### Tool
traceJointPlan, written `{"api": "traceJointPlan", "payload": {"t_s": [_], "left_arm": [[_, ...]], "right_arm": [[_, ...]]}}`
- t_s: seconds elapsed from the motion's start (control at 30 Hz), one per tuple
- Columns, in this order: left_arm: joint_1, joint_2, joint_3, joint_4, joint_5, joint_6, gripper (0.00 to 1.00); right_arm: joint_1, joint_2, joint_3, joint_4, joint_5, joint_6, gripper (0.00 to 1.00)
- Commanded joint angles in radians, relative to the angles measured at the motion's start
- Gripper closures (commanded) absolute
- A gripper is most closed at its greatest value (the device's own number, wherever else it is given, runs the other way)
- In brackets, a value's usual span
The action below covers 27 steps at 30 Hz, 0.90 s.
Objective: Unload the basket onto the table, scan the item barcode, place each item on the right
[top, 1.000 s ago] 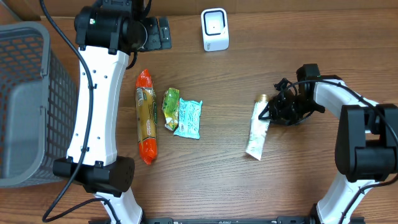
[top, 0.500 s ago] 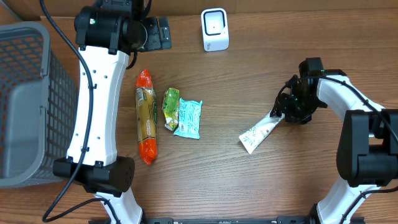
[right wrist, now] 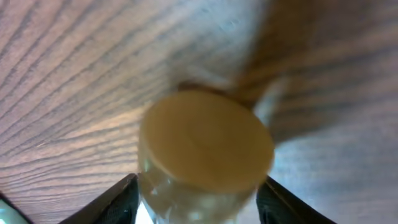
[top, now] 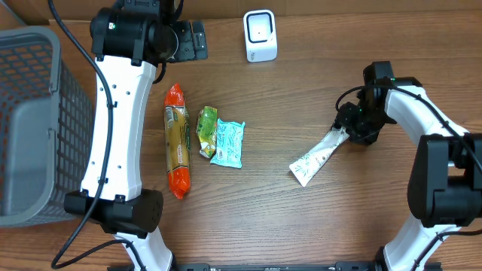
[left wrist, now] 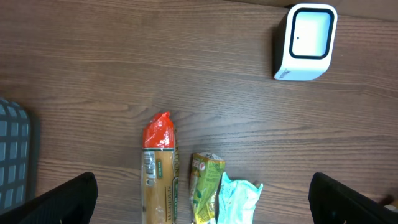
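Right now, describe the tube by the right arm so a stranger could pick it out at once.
Look at the right half of the wooden table, away from the grey basket. There a white tube lies alone and slanted, its gold cap at the right gripper; the other packets lie together by the left arm.

A: Where is there open room?
B: Bare wood of the table (top: pixel 263 214) shows between the white tube (top: pixel 315 159) and three packets (top: pixel 207 132).
A: What blocks the way?
B: A grey basket (top: pixel 30 120) at far left, the left arm (top: pixel 117 128) beside it, and a white scanner (top: pixel 260 35) at the far edge.
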Motion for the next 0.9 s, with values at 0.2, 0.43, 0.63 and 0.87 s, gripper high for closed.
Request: {"api": "traceJointPlan", "payload": {"t_s": [0.2,0.43,0.63,0.87], "left_arm": [[0.004,0.002,0.000,0.001,-0.013,0.008,0.01],[0.004,0.002,0.000,0.001,-0.013,0.008,0.00],[0.004,0.002,0.000,0.000,-0.013,0.008,0.00],[0.004,0.002,0.000,0.000,-0.013,0.008,0.00]], "right_arm": [[0.166,-0.190,0.064,-0.117,0.057,0.106,0.16],[0.404,-0.134,0.045,-0.082,0.276,0.213,0.07],[0.497,-0.031,0.046,-0.067,0.343,0.174,0.04],[0.501,-0.015,0.046,-0.161,0.362,0.163,0.13]]}}
